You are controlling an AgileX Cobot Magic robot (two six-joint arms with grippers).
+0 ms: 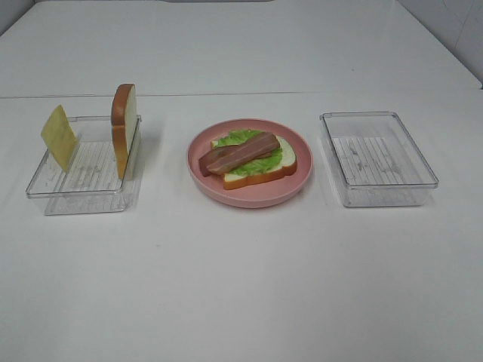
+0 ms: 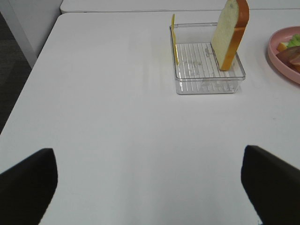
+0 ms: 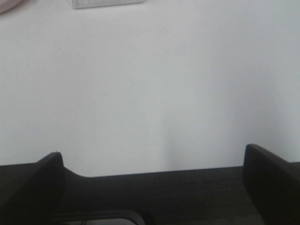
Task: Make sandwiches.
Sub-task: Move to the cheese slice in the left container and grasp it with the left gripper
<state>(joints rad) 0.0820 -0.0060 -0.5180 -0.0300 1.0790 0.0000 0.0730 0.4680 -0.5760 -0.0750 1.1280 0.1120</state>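
Note:
A half-built sandwich lies on a pink plate (image 1: 249, 197): a bread slice (image 1: 266, 175), green lettuce (image 1: 240, 138) and two bacon strips (image 1: 241, 153) on top. A second bread slice (image 1: 124, 128) and a yellow cheese slice (image 1: 59, 137) stand on edge in the left clear tray (image 1: 83, 197). Neither gripper shows in the high view. My left gripper (image 2: 147, 152) is open and empty, well short of that tray (image 2: 206, 86), the cheese (image 2: 174, 40) and the bread (image 2: 229, 33). My right gripper (image 3: 152, 152) is open and empty over the table's front edge.
A clear tray (image 1: 377, 154) with nothing in it stands right of the plate; its corner shows in the right wrist view (image 3: 108, 3). The plate's rim shows in the left wrist view (image 2: 281, 61). White table all round.

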